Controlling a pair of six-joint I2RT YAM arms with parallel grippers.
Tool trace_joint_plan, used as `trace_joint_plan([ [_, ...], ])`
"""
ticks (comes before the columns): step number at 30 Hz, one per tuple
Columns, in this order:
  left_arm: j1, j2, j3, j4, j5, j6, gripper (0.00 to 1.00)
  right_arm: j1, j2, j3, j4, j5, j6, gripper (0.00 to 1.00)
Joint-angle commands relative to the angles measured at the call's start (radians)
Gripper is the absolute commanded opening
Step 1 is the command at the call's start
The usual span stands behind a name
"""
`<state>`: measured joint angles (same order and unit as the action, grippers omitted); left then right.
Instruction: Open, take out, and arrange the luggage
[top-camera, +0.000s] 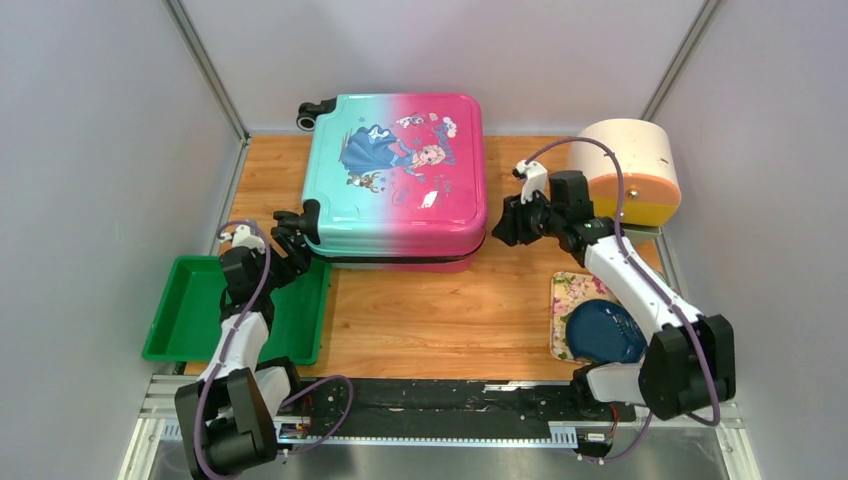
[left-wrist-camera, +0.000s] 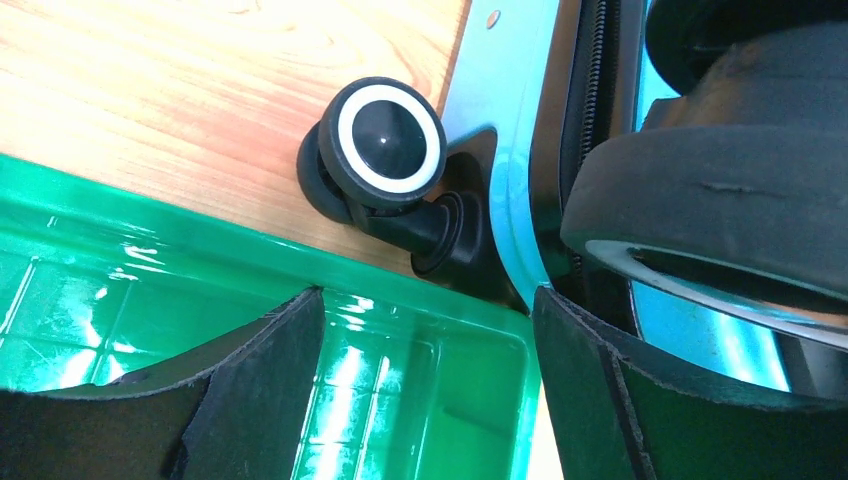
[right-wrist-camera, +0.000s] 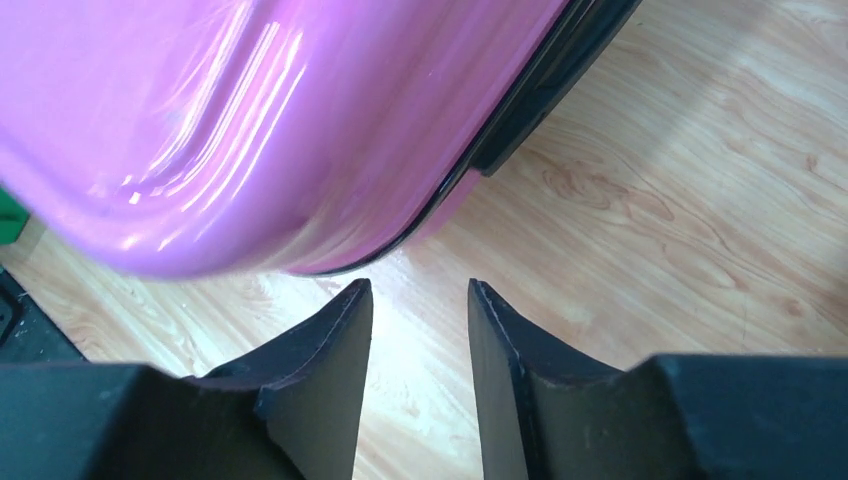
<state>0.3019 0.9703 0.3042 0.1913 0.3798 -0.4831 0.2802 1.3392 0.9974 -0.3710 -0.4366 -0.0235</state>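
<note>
Luggage (top-camera: 395, 175): shut, lying flat on the table (top-camera: 440, 300), print up.
Left jaws: I hold them spread and empty by the luggage's near-left wheel (left-wrist-camera: 385, 140).
Right jaws: I hold them slightly parted and empty, just beside the luggage's pink side.
Green tray (top-camera: 190, 310): near-left of the luggage.

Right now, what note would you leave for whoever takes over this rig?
Left end effector: open, empty, by the luggage's near-left wheel, above a corner of the tray.
Right end effector: open, empty, beside the luggage's near-right corner, not touching.
Luggage: lying flat on the table, closed.
Done: nothing visible.
Left: open it, take out the contents, arrange.
</note>
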Motion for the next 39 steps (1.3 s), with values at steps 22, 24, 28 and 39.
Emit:
trace_joint_plan([
  [22,0.034,-0.029,0.079,0.230,-0.021,-0.099,0.89,0.387,-0.140,-0.253,0.269,0.141,-0.244,0.30],
  [24,0.029,0.004,0.081,0.261,-0.016,-0.118,0.89,0.434,-0.114,-0.285,0.470,0.260,-0.231,0.30],
  [28,0.006,0.033,0.105,0.329,0.002,-0.101,0.88,0.467,0.012,-0.275,0.633,0.392,-0.248,0.32],
  [39,-0.020,-0.018,0.275,0.229,0.045,-0.216,0.87,0.534,-0.127,-0.278,0.540,0.210,-0.358,0.42],
])
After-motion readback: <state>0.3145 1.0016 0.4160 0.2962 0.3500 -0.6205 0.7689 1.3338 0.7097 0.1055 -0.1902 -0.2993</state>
